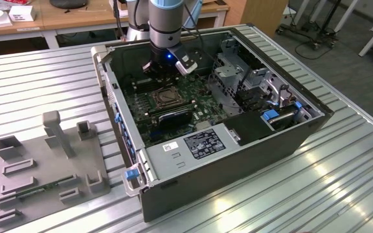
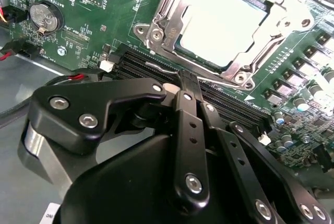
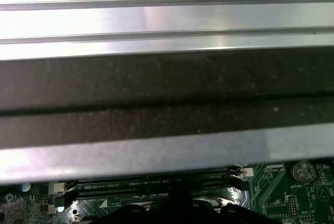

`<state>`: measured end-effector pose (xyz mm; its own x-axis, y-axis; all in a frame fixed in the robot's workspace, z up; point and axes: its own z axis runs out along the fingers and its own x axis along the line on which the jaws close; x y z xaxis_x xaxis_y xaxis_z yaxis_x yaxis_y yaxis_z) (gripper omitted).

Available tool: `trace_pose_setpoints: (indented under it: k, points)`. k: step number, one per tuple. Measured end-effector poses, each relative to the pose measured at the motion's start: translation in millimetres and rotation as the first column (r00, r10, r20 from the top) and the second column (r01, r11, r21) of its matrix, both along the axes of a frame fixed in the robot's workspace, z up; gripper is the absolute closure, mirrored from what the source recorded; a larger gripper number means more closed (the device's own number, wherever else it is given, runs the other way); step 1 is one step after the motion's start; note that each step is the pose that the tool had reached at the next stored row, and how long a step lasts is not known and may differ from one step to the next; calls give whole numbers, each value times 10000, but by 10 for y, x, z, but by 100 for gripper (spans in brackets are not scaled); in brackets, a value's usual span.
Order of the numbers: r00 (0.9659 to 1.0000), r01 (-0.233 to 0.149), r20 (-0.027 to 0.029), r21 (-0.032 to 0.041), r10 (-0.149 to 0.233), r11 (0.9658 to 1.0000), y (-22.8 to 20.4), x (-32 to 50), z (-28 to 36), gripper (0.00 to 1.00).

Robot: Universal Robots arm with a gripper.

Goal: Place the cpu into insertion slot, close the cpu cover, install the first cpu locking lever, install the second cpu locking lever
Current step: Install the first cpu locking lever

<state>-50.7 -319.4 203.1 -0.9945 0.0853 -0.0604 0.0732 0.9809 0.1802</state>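
While I'm hovering the gripper (image 2: 189,80) just beside the insertion slot (image 2: 224,25), the cpu (image 2: 225,24) is already sitting in it and the cpu cover (image 2: 167,23) is lying framed around the chip. I'm judging the lever steps are in hand. My jaws are looking clenched on nothing, tips over the black memory slots (image 2: 229,104). Working inside the computer case (image 1: 238,160), I'm watching the drive cage (image 1: 238,77) crowding the arm.

I see the computer case (image 1: 238,141) lying open on the bench (image 1: 342,184), with a fixture plate (image 1: 44,179) to the exterior view's left. Inside, the cpu (image 2: 229,25) sits in the insertion slot (image 1: 165,98), my claw (image 2: 189,85) near it.
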Motion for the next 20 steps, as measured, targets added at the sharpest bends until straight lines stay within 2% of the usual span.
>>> trace_pose_setpoints:
  k: [10, 13, 16, 20]
  points:
    - [10000, 9, -1, 1, -9, 10000, 19, 0, -2, 89]
    - [9995, 329, 0, 2, -329, 9995, 19, 0, -5, 89]
    - [9964, 842, -1, 1, -842, 9964, 19, 0, -7, 89]
    - [9958, 920, 0, 2, -920, 9958, 19, 1, -7, 89]
